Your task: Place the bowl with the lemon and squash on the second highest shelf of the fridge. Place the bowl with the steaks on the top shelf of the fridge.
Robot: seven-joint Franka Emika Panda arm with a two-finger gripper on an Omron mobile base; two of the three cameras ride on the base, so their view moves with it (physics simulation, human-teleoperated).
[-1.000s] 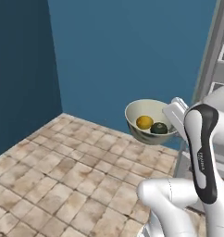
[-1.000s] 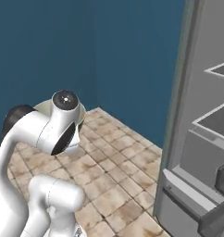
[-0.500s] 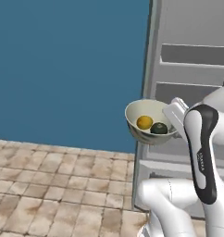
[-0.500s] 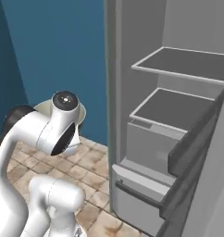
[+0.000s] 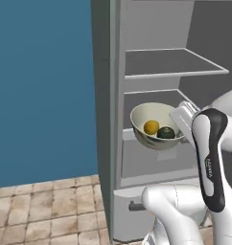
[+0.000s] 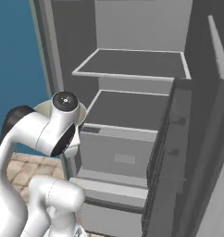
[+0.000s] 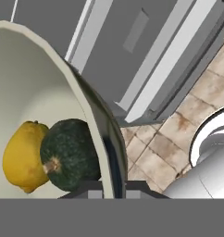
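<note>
Since a second ago the base has swung round, so the view now faces the open grey fridge [image 5: 151, 62] instead of the blue wall and tiled floor; the bowl sits in the arm's grip as before. The pincer [image 7: 107, 187] is clenched on the rim of the cream round bowl [image 5: 156, 125], one finger tip on each side of the wall. Inside lie a yellow lemon [image 5: 151, 127] and a dark green squash [image 5: 166, 132]. This looks like the carrying step for the first bowl. Next, the bowl likely needs lifting and reaching forward, kept level, onto the second highest shelf [image 6: 132, 65].
</note>
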